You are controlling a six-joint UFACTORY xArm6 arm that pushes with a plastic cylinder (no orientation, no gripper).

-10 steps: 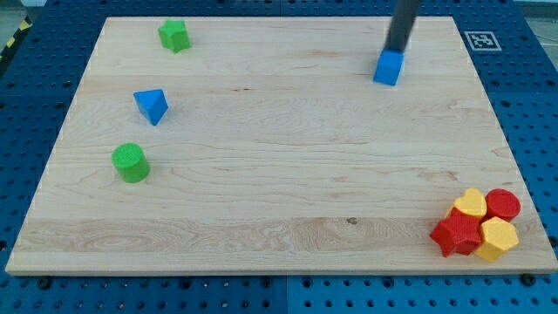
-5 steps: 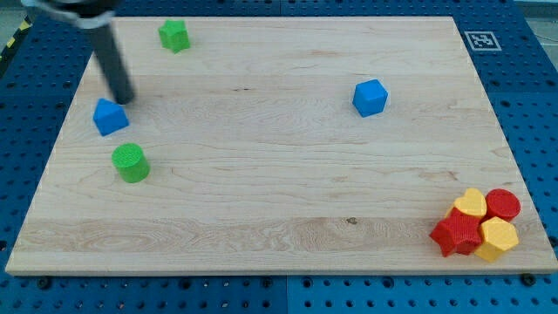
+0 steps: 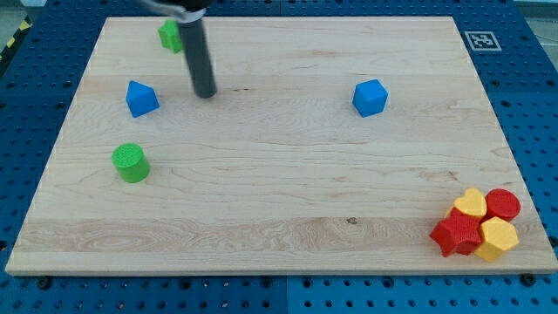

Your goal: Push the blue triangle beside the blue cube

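Observation:
The blue triangle [image 3: 141, 98] lies on the wooden board at the view's left. The blue cube [image 3: 370, 97] sits right of the middle, toward the view's top. My tip [image 3: 205, 93] rests on the board a short way to the right of the blue triangle, with a gap between them. It is far to the left of the blue cube.
A green star-shaped block [image 3: 171, 35] sits at the view's top left, partly behind the rod. A green cylinder [image 3: 131, 162] lies below the blue triangle. A cluster of red and yellow blocks [image 3: 478, 224] sits at the bottom right corner. The board's left edge [image 3: 61, 139] is close to the triangle.
The blue cube moved down and left, then stayed. My tip swept to the far left, then back right. The blue triangle went left, then up and right.

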